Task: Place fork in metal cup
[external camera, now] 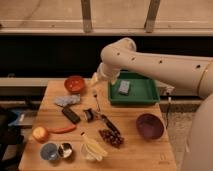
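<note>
The fork (95, 100) is a thin silvery utensil lying flat on the wooden table (130, 155), just left of the green tray and pointing front to back. The metal cup (65, 149) stands upright at the front left, touching a light blue cup (48, 151). My gripper (95, 78) hangs at the end of the white arm over the table's back edge, between the red bowl and the green tray. It is just behind and above the fork, and far from the metal cup.
A red bowl (74, 83) stands at the back left. A green tray (145, 95) holds a sponge (124, 87). A purple bowl (149, 125) stands at the right. Mid-table lie a black-handled knife (109, 123), grapes (111, 137), a banana cup (92, 149), a chili (62, 129) and a black block (70, 114).
</note>
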You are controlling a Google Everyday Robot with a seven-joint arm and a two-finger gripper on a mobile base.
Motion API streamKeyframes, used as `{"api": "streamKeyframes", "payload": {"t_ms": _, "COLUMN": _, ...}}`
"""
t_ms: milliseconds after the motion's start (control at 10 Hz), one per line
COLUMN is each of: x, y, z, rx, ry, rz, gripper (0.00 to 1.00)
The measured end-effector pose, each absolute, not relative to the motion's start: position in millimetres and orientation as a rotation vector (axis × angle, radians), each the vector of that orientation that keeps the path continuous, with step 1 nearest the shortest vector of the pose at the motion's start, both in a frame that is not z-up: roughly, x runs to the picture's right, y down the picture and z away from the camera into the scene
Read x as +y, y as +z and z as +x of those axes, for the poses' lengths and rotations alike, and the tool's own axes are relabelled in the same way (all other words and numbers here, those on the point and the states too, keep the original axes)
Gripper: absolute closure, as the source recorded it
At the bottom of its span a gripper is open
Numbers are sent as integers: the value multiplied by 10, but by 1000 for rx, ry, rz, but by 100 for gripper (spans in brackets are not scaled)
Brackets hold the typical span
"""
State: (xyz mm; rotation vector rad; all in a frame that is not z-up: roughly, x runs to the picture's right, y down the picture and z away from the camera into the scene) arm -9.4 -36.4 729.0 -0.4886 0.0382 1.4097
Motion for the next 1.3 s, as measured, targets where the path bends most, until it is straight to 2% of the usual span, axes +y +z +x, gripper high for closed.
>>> {"api": "streamKeyframes", "payload": {"t_ms": 600, "x": -345, "y": 7320, "z": -56, "rx": 46, "ry": 1411, "rz": -489, "gripper": 29}}
{"api": "streamKeyframes", "payload": {"t_ms": 1100, "x": 14, "y": 7898, "z": -683, "rx": 30, "ry": 1323, "rz": -597, "gripper": 29}}
{"api": "streamKeyframes", "payload": {"t_ms": 1300, "x": 206, "y": 8128, "z": -727, "rx": 33, "ry": 1307, "rz": -642, "gripper": 29}}
